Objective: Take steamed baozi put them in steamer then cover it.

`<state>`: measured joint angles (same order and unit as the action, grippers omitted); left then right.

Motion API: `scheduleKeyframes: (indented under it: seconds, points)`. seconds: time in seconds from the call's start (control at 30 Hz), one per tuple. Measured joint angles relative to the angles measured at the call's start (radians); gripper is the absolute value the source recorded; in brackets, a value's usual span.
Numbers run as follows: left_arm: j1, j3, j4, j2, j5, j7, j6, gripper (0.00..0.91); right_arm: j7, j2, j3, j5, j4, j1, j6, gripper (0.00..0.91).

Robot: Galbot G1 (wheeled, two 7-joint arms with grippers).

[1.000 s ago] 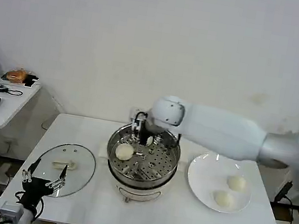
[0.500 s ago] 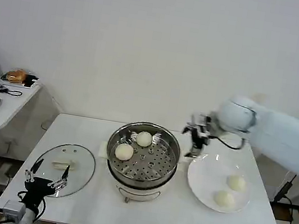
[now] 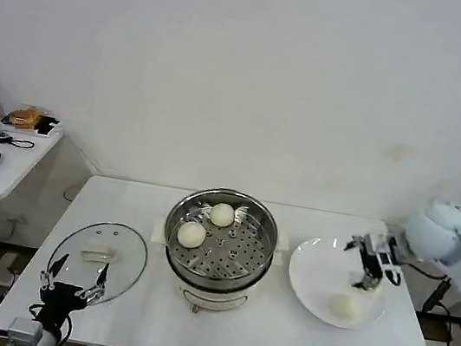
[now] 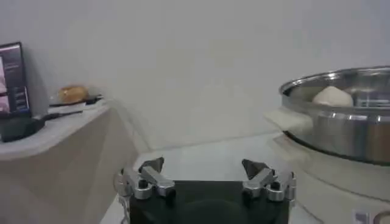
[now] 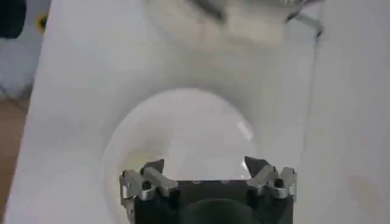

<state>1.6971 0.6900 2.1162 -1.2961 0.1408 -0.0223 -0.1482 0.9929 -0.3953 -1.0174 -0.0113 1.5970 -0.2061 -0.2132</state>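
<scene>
The shiny steamer [image 3: 216,263] stands mid-table with two steamed baozi on its perforated tray, one at the back [image 3: 222,215] and one at the left [image 3: 191,234]. In the left wrist view the steamer [image 4: 341,122] shows with one baozi [image 4: 332,95] above its rim. On the white plate [image 3: 309,273] lies another baozi [image 3: 345,307]. My right gripper [image 3: 366,272] hangs open over the plate's far right part and hides what is beneath it. Its jaws [image 5: 204,165] are spread above the plate [image 5: 183,128]. The glass cover [image 3: 100,251] lies flat at the left. My left gripper [image 3: 72,284] waits open at the front left, near the cover's edge.
A side table [image 3: 4,159] with a mouse and small items stands at the far left. Bare tabletop [image 3: 274,338] runs along the front edge, in front of the steamer and plate.
My right arm left a second baozi in the steamer and swung right, from over the steamer to over the plate. The left gripper barely moved.
</scene>
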Motion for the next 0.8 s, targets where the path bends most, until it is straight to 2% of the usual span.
scheduleKeyframes:
  seconds: [0.2,0.4,0.8]
  points:
    - [0.008,0.001,0.000,-0.005,-0.010,-0.001,0.000,0.907,0.001,0.012,0.130,-0.071,-0.026,0.183,0.023,0.907]
    - [0.017,0.009,0.001,-0.005,-0.014,-0.001,0.000,0.907,0.004,-0.007,0.202,-0.111,-0.058,0.289,0.027,0.907]
    - [0.007,0.013,-0.016,-0.003,-0.015,-0.001,0.000,0.907,0.007,-0.069,0.248,-0.138,-0.132,0.359,0.017,0.907]
